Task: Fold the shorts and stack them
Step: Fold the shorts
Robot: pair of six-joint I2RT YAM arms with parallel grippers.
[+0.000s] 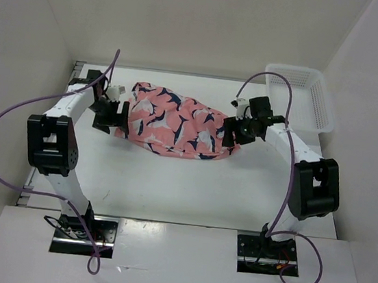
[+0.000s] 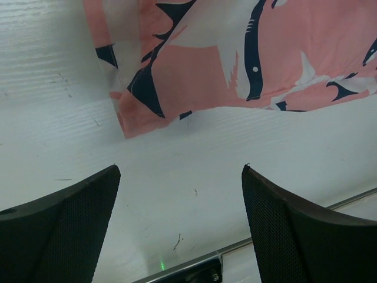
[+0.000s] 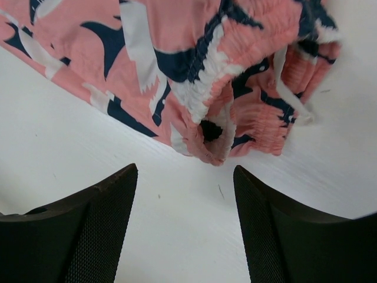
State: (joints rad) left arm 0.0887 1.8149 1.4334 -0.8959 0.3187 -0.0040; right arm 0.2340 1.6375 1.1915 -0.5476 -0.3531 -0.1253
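Your left end effector (image 2: 179, 171) is hovering just above the white table (image 1: 184, 182) with its two black textured fingers (image 2: 70, 224) spread wide apart, and it is gripping nothing. The soft salmon-pink fabric shorts (image 1: 174, 122), printed with dark navy and white fish-like shapes, are lying just ahead of those fingertips. A folded corner of a hem (image 2: 132, 118) is sitting a little beyond the left fingertip, and bare table is showing between the two.

Your right end effector (image 3: 185, 171) is likewise standing wide open and is clasping nothing. Directly ahead of its gap, the gathered elastic waistband (image 3: 218, 127) is bunching up on the table, close to the fingertips but not touching them. A white drawstring (image 3: 291, 94) is trailing off it beyond the right fingertip.

From above, you are seeing the shorts lying rumpled between the two end effectors, one at each end of the garment. A white plastic mesh basket (image 1: 324, 106) is resting beyond and to the outer side of the right end effector, well apart from the shorts.
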